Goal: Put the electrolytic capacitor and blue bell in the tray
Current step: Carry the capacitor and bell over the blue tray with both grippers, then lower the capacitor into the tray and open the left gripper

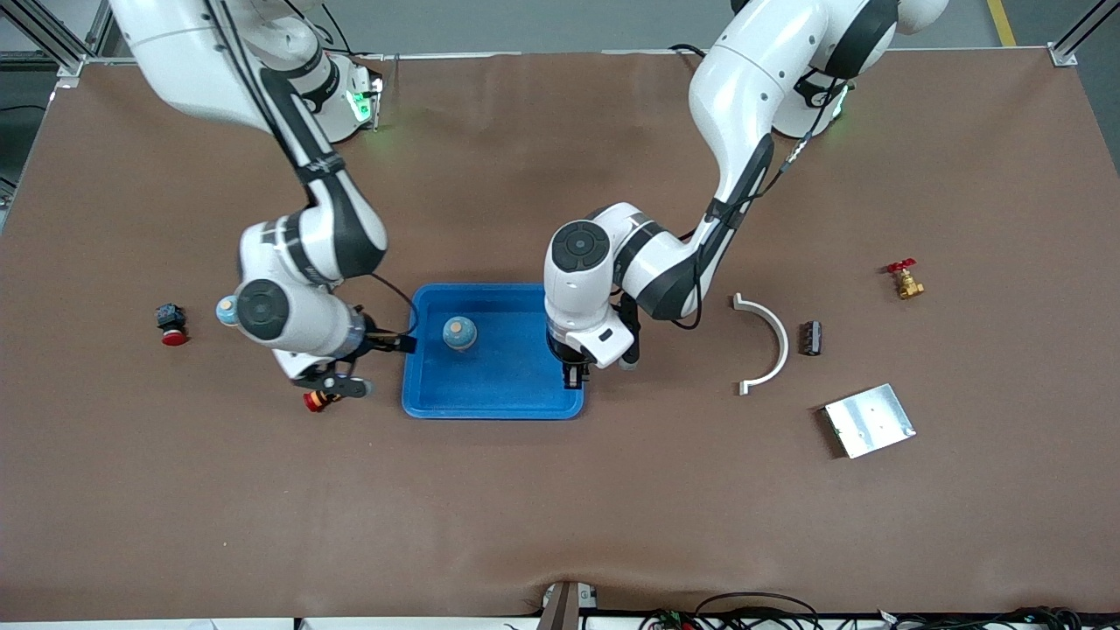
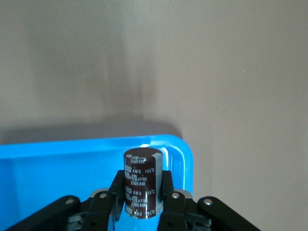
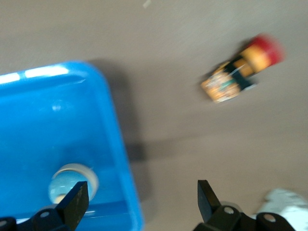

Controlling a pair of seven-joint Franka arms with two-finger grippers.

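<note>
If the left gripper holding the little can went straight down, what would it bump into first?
Probably the blue tray. The left gripper holds the capacitor over the tray's corner, so it should meet the floor, maybe the rim.

Tray [image 1: 490, 398]: bright blue. Bell [image 1: 459, 332] in it: dusty blue, tan top. Capacitor [image 2: 141, 183]: dark brown sleeve, white print, dark top. Push-button [image 3: 239, 71]: red cap, yellow-orange body. Curved bracket [image 1: 765, 344]: white. Plate [image 1: 870, 420]: silver. Valve [image 1: 905, 280]: brass, red handle. Tabletop [image 1: 560, 507]: brown.

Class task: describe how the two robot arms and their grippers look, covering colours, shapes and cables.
Both arms are glossy white rounded shells with black joint bands and round dark end caps. A thin black cable runs along each. The left gripper and right gripper have black jaws on bolted black linkages.
</note>
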